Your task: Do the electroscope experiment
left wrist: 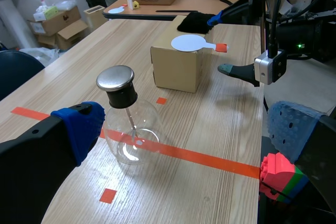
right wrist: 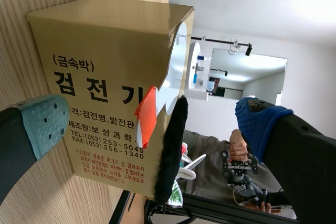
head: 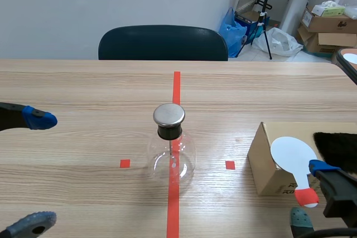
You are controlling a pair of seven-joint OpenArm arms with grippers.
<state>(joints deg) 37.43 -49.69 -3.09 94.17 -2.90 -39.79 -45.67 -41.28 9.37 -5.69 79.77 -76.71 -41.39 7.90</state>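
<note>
We are looking at the electroscope [head: 171, 151], a clear glass flask with a metal cap [head: 169, 114]. It is standing upright at the centre of the frame, on the orange-red tape line running up the table [head: 83, 87]. At the right of the frame a cardboard box [head: 266, 165] is carrying the white paddle [head: 291, 153] and a black fur [head: 336, 147].

We are judging that the paddle comes first, so the coming move is turning on its long axis. That axis is running from the disc down and right to the red handle [head: 306, 197], which is overhanging the box's near edge. The right tool [head: 310, 192] is the nearer one, open, with one finger on each side of that handle. The left tool [head: 34, 171], also open and holding nothing, is hovering well apart at the left edge.

The right wrist view is adding what the scene view is hiding: the pads [right wrist: 44, 124] are standing clear of the handle, so nothing is gripped. The left wrist view is showing the thin rod [left wrist: 131, 124] hanging from the cap inside the flask.
</note>
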